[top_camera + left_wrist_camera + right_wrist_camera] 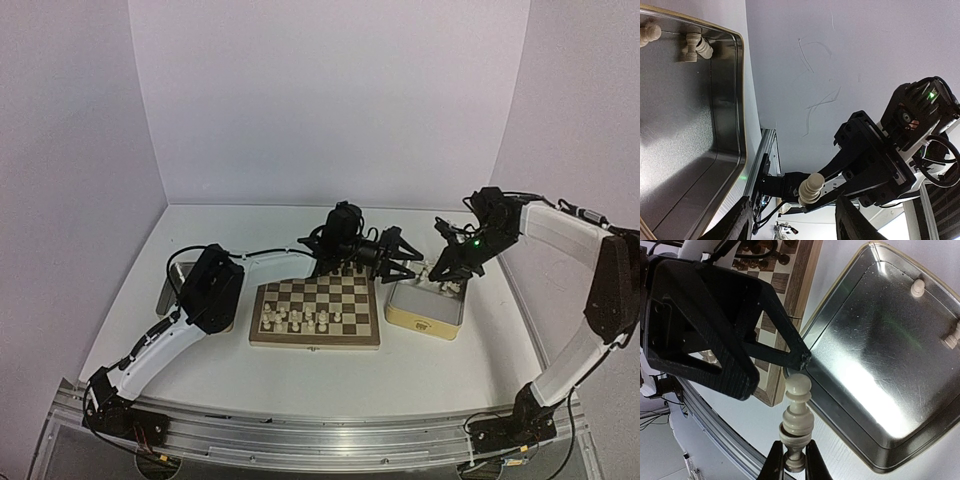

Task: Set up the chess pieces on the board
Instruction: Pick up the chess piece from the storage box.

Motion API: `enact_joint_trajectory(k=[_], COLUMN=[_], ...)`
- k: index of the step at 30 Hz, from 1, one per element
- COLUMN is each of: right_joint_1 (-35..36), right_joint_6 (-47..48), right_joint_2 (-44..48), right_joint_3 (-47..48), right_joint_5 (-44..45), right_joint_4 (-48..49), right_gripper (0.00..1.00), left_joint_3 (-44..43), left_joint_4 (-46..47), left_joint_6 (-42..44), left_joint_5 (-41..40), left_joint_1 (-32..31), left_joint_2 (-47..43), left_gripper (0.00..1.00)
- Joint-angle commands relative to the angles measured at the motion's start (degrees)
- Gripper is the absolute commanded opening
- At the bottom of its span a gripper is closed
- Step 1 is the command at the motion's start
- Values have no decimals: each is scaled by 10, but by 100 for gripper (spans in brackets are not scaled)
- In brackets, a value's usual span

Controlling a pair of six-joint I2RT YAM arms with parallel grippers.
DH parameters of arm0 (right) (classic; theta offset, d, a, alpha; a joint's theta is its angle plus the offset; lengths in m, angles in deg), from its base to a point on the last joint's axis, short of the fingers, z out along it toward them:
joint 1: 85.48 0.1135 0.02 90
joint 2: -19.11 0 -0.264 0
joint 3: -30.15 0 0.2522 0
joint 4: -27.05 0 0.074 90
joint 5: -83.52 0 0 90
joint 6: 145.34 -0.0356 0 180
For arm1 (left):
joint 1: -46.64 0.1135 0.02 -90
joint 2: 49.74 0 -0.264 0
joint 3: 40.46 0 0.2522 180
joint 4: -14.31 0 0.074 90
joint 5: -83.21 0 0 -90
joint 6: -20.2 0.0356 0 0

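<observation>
The right gripper (794, 462) is clamping a cream chess piece (797, 412) by the tin (880, 365), while the left gripper (405, 262), jaws apart, is crowding its nine o'clock.

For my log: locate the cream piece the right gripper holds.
Right wrist view, bottom centre: the cream piece is clamped in the right gripper, between the board and the metal tin.

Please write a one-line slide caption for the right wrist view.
Right gripper, jaws shut on a cream chess piece, holds it near the open left gripper beside the tin.

Chess pieces (305, 320) stand on the board (315, 343), tin (425, 322) just to its right
</observation>
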Motion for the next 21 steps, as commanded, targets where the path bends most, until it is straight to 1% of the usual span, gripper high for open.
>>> enact_joint_trajectory(k=[1, 5, 9, 19, 21], right_joint_1=[9, 17, 24, 33, 33], right_joint_6=[9, 9, 10, 10, 10], right_joint_2=[-8, -17, -25, -36, -36], right_joint_3=[28, 37, 39, 49, 49], right_joint_5=[-22, -28, -27, -17, -16], right_joint_4=[-6, -7, -7, -7, -7], right_gripper=[0, 0, 0, 0, 0], left_joint_3=[-32, -33, -27, -12, -9], left_joint_4=[43, 44, 47, 61, 63], left_joint_6=[-18, -24, -24, -31, -31], left_joint_5=[1, 6, 7, 12, 13], left_joint_1=[-4, -6, -7, -7, -6], left_joint_2=[12, 16, 12, 7, 5], left_gripper=[56, 54, 49, 29, 23])
